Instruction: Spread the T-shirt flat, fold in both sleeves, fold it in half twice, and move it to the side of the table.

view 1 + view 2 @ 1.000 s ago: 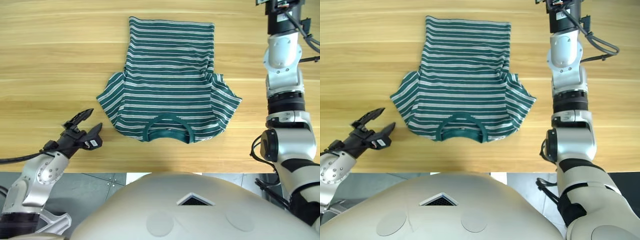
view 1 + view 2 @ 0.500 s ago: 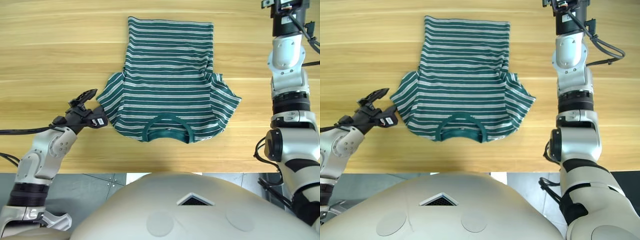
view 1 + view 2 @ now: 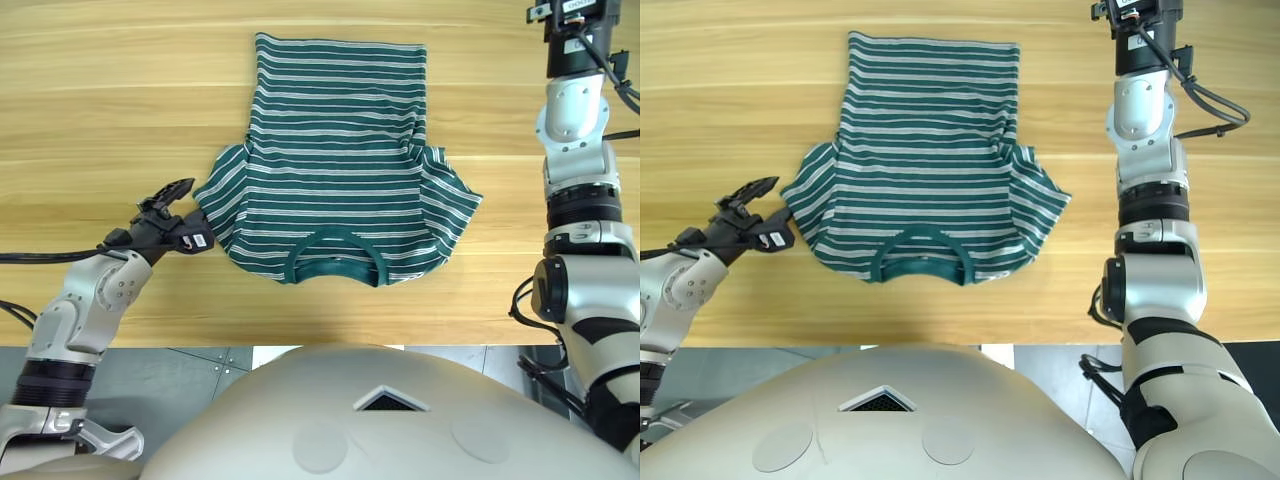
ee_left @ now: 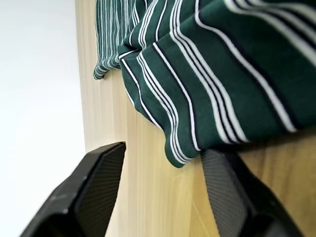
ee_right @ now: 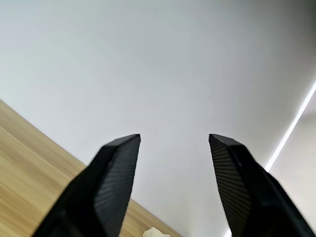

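Observation:
A dark green T-shirt with white stripes (image 3: 338, 170) lies on the wooden table (image 3: 110, 110), collar toward me and hem at the far side. Both short sleeves stick out at the sides and look a bit rumpled. My left gripper (image 3: 176, 215) is open right at the tip of the left sleeve (image 3: 218, 188). In the left wrist view the sleeve's edge (image 4: 177, 153) hangs between the two black fingers (image 4: 94, 187). My right gripper (image 5: 173, 143) is open and holds nothing; it points up past the table's far right edge, with the right arm (image 3: 575, 130) stretched along the right side.
The table's near edge (image 3: 150, 335) runs just in front of the collar, with grey floor below. Bare wood lies to the left and right of the shirt.
The left gripper swung in from the near left toward the left sleeve and has hardly moved in the last half second. The right arm shifted slightly to the right.

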